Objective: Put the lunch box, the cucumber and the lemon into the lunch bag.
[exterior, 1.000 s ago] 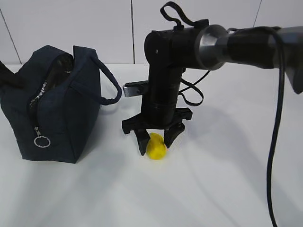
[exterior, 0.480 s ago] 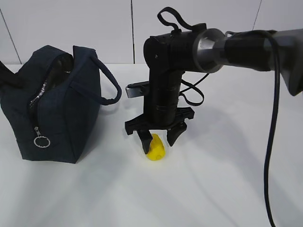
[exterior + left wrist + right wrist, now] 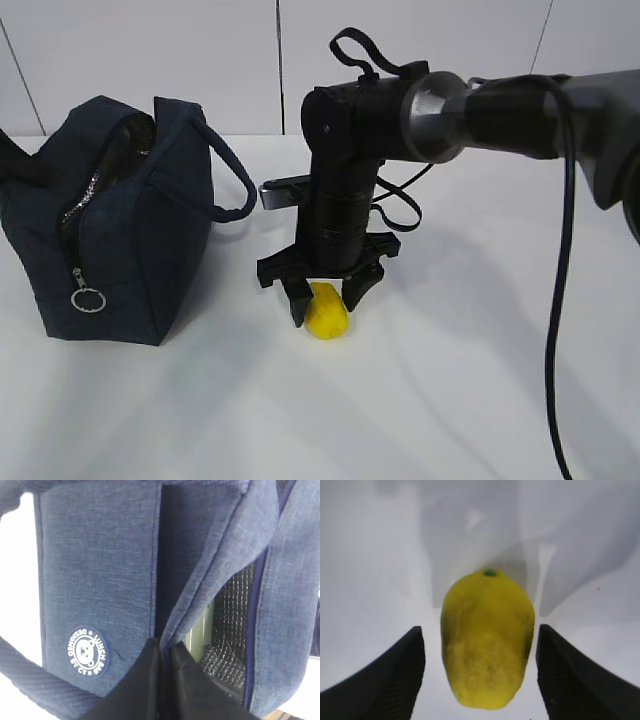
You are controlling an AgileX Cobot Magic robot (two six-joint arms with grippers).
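Right tool (image 3: pixel 325 292) shifted left, straddling lemon (image 3: pixel 327 311), seemingly untouched.

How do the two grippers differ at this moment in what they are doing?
The right gripper is open, its jaws straddling the lemon on the table with gaps on both sides; the left gripper is shut, pinching the lunch bag fabric by its opening. The right points down; the left is tilted well away from vertical. Both have black fingers.
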